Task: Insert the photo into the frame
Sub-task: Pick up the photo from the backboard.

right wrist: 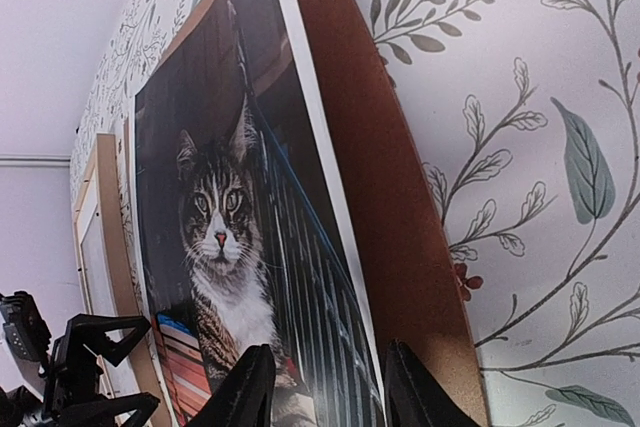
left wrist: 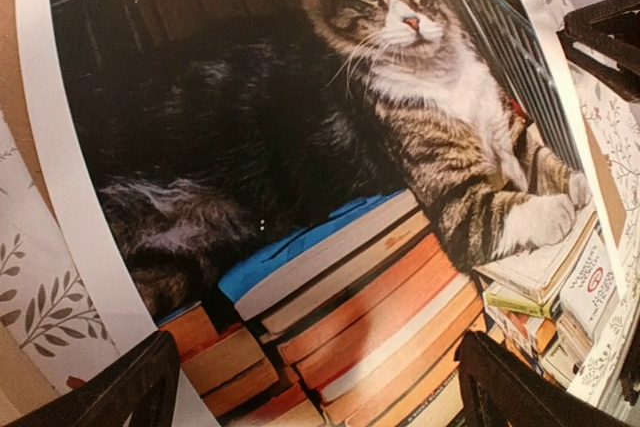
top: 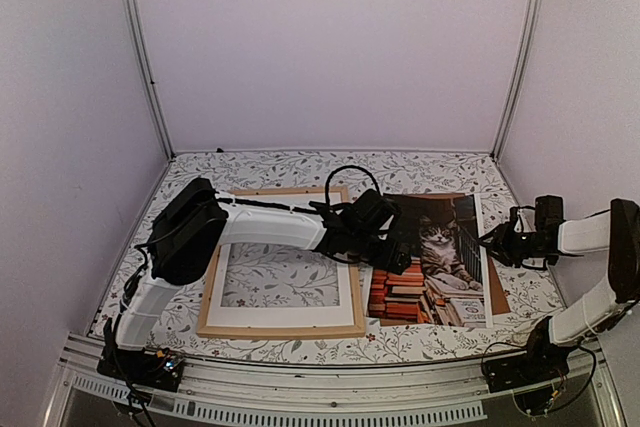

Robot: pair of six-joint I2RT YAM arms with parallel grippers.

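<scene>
The photo lies on its brown board near the bench's right edge, just beside the frame. We hold both claws parted and empty, the left claw over the print and the right claw at its right edge, apparently readying a lift.

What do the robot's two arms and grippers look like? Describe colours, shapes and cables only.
The left arm and right arm have white tubular links joined by bulky black joint housings. A thin black cable loops above the left wrist. The left gripper and right gripper are black, each with two angular fingers.
</scene>
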